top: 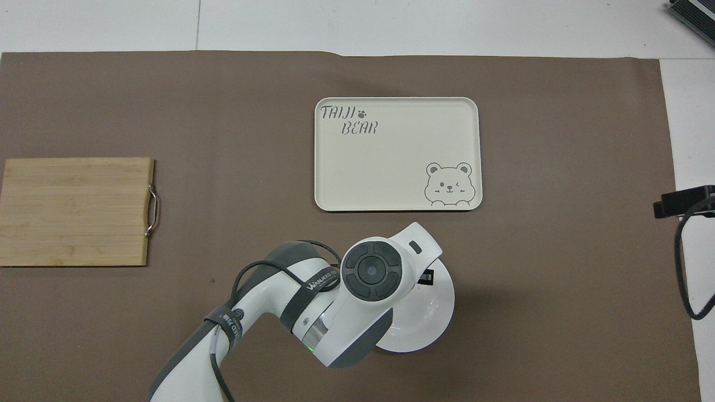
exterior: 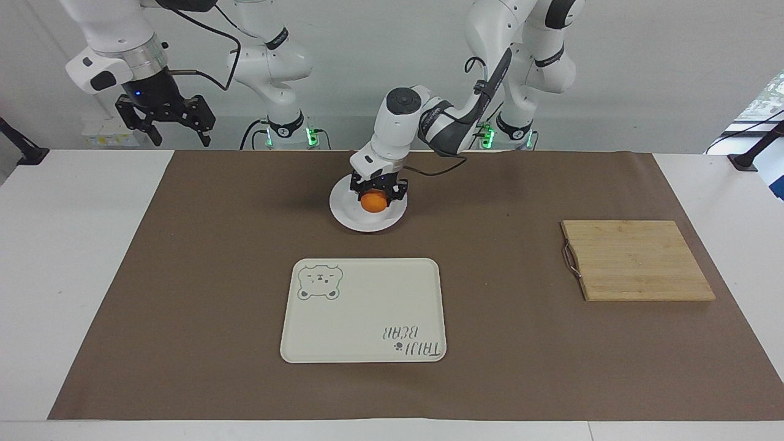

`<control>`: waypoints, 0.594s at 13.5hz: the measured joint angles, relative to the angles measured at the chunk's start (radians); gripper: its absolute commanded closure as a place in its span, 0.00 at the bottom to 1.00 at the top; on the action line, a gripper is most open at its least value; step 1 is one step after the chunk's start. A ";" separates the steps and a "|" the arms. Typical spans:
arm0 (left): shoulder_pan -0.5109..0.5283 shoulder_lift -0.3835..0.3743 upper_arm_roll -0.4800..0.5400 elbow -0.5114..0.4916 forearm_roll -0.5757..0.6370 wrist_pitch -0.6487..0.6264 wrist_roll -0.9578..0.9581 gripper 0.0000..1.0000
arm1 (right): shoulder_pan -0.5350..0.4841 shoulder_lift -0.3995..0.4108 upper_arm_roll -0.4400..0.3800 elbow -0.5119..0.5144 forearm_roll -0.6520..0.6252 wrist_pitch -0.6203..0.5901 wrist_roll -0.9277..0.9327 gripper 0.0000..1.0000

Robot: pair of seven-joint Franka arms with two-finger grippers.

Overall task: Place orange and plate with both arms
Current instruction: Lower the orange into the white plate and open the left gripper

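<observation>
A small orange (exterior: 373, 202) sits between the fingers of my left gripper (exterior: 373, 201), which is shut on it just above the middle of the round white plate (exterior: 349, 214). The plate lies on the brown mat near the robots, between the two arm bases. From overhead, the left arm's wrist covers the orange and much of the plate (top: 435, 312). My right gripper (exterior: 165, 119) hangs open, high over the right arm's end of the table, and holds nothing; that arm waits.
A cream rectangular tray (exterior: 364, 309) with a bear drawing lies farther from the robots than the plate. A bamboo cutting board (exterior: 637, 260) with a metal handle rests toward the left arm's end of the table.
</observation>
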 measured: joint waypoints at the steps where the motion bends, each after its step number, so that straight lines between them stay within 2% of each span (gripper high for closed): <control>1: -0.007 0.008 0.000 0.000 0.000 0.001 -0.005 0.54 | 0.000 0.000 0.000 0.000 0.000 0.000 0.000 0.00; 3: -0.018 0.024 0.001 -0.001 0.000 0.001 -0.010 0.32 | 0.000 0.000 0.000 0.000 0.000 0.000 0.000 0.00; 5: -0.019 0.033 0.002 -0.004 0.000 0.002 -0.010 0.21 | 0.000 0.000 0.000 0.000 0.000 0.000 0.000 0.00; 7: -0.019 0.036 0.006 -0.019 0.000 0.002 -0.010 0.00 | 0.000 0.000 0.000 0.000 0.000 0.000 0.000 0.00; 8: -0.019 0.037 0.007 -0.025 0.000 0.002 -0.010 0.00 | 0.000 0.000 0.000 0.000 0.000 0.000 0.000 0.00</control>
